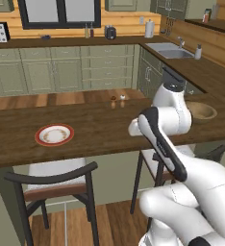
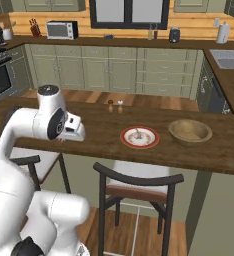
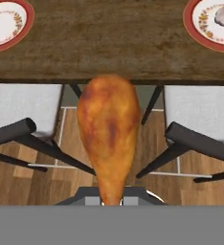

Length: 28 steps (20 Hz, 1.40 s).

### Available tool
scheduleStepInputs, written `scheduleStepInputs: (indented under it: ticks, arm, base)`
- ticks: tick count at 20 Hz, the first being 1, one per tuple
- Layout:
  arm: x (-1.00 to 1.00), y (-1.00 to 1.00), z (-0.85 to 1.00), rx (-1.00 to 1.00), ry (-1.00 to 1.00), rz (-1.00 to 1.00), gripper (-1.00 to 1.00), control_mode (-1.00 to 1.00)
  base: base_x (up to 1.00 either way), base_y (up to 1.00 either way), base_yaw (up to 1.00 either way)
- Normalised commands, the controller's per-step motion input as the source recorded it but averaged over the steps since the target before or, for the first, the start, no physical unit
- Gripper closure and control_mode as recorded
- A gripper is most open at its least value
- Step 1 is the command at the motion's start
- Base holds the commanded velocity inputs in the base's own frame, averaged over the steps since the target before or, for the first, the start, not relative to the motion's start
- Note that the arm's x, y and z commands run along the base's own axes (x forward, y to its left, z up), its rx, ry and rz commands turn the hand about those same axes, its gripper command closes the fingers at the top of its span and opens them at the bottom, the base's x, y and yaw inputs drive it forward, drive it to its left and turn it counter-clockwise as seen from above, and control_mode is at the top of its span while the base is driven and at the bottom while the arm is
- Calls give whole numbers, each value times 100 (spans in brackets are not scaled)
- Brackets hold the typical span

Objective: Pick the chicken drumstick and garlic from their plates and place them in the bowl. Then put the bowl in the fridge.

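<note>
Wooden counter [image 1: 90,129] runs across the kitchen, dark and bare in most places. On its left part, in the left base view, sits an empty plate [image 1: 54,134] with a red-orange rim; the hand view shows the same plate at its top left corner. Two small shakers [image 1: 117,101] stand near the far edge of the counter, toward the middle. Hanging in the middle of the hand view is the chicken drumstick [image 3: 108,129], orange-brown, thick end away from the camera and narrow end down between the jaws of the gripper [image 3: 111,198], which is clamped on it. The drumstick hangs over the near edge of the counter, above the gap between two dark chairs [image 3: 18,136] with pale seats, over the plank floor. Further right, a second plate [image 2: 139,136] holds the garlic [image 2: 137,133], a small whitish lump at its centre. Just beside that plate, to its right and not touching it, stands the bowl [image 2: 190,131], tan wood with nothing visible inside. A sink [image 1: 169,50] lies in the side counter at the far right.
</note>
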Motion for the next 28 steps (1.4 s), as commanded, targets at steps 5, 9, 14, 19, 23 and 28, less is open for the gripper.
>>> scheduleStepInputs:
  ticks: [5, 9, 14, 19, 23, 28]
  arm:
    - [-73, -9, 0, 0, -6, -1, 100, 100]
    - [0, 0, 0, 0, 0, 0, 100, 100]
    - [0, 0, 0, 0, 0, 0, 100, 100]
    - [0, 0, 0, 0, 0, 0, 100, 100]
    - [0, 0, 0, 0, 0, 0, 100, 100]
    - [80, -36, 10, 3, 2, -1, 100, -100]
  base:
    - [-8, -7, -1]
    - [-50, -88, -9]
    - [-7, -100, -9]
    - [89, -57, -6]
    - [100, -26, -3]
    - [20, -8, 0]
